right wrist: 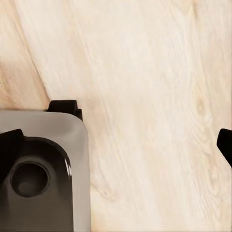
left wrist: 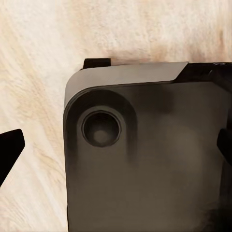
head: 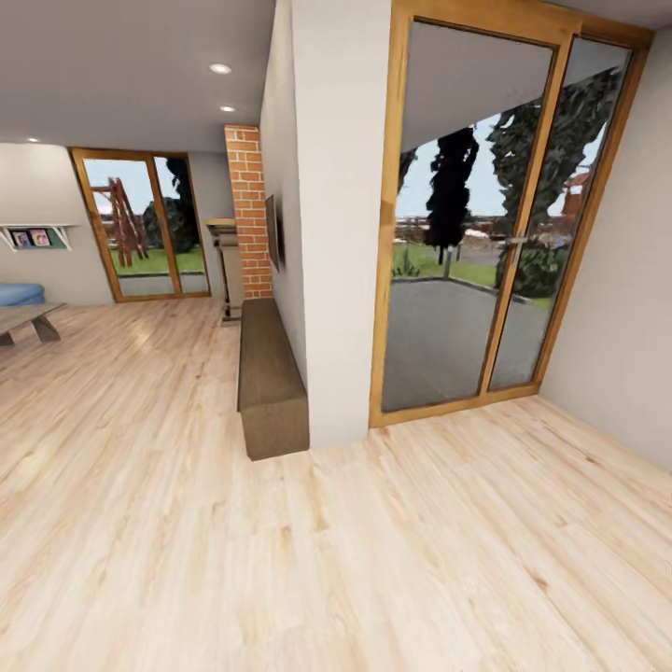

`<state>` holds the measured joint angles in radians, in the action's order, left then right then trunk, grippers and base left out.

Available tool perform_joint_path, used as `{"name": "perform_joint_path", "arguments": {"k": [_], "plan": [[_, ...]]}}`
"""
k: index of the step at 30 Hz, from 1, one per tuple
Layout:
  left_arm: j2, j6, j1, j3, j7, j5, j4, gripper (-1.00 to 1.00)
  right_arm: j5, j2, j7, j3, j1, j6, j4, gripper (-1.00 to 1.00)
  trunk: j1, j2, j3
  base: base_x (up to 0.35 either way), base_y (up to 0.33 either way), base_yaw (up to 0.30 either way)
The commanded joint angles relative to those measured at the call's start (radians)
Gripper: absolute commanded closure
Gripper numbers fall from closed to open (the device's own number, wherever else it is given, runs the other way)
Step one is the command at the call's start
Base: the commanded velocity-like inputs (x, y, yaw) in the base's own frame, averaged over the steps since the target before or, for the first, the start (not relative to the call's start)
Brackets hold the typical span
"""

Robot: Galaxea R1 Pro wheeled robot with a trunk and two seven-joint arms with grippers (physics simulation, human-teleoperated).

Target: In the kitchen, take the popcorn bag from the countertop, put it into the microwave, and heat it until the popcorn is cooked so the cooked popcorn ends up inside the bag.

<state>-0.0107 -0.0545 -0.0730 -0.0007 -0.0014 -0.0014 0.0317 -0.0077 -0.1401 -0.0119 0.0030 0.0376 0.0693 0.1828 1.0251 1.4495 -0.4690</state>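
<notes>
- Floor (head: 187, 523) of pale wood planks runs through the head view, from the near edge back into a living room at the far left.
- White wall (head: 341, 215) stands end-on in the middle, with a low brown bench (head: 269, 378) along its left face and a brick column (head: 248, 210) behind that.
- Glass door (head: 476, 215) in a wooden frame sits just right of the wall, looking out on a grey patio, grass and dark trees.
- A second glass door (head: 140, 224) stands far back on the left, near a blue sofa (head: 19, 294) and a low table (head: 28, 319).
- Left gripper (left wrist: 118, 147): one black fingertip shows at each side edge of the left wrist view, spread wide with nothing between them. Beyond the fingers lies the robot's grey base (left wrist: 145, 159) with a round recess, and past that the floor.
- Right gripper (right wrist: 118, 145): its dark tips also sit at opposite edges of the right wrist view, spread and holding nothing. Bare planks lie beyond the fingers, with a corner of the grey base off by one fingertip.
- Kitchen, microwave and popcorn bag are somewhere outside these views, so which way the bag points cannot be told.
</notes>
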Motion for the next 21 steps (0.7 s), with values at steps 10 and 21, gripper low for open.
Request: {"name": "perform_joint_path", "arguments": {"k": [10,21], "plan": [[-0.006,-0.004,-0.001,0.001,0.000,0.003,-0.001,-1.00,-0.010,-0.017,0.004,-0.009,-0.001,0.050,-0.002,-1.00,0.000,0.001,0.004,-0.150,0.000,-0.204],[-0.009,-0.036,-0.071,-0.002,0.006,-0.005,0.052,-1.00,-0.022,-0.029,0.006,-0.093,0.077,0.076,0.079,-1.00,0.000,0.001,0.012,-0.165,0.043,-0.286]]}}
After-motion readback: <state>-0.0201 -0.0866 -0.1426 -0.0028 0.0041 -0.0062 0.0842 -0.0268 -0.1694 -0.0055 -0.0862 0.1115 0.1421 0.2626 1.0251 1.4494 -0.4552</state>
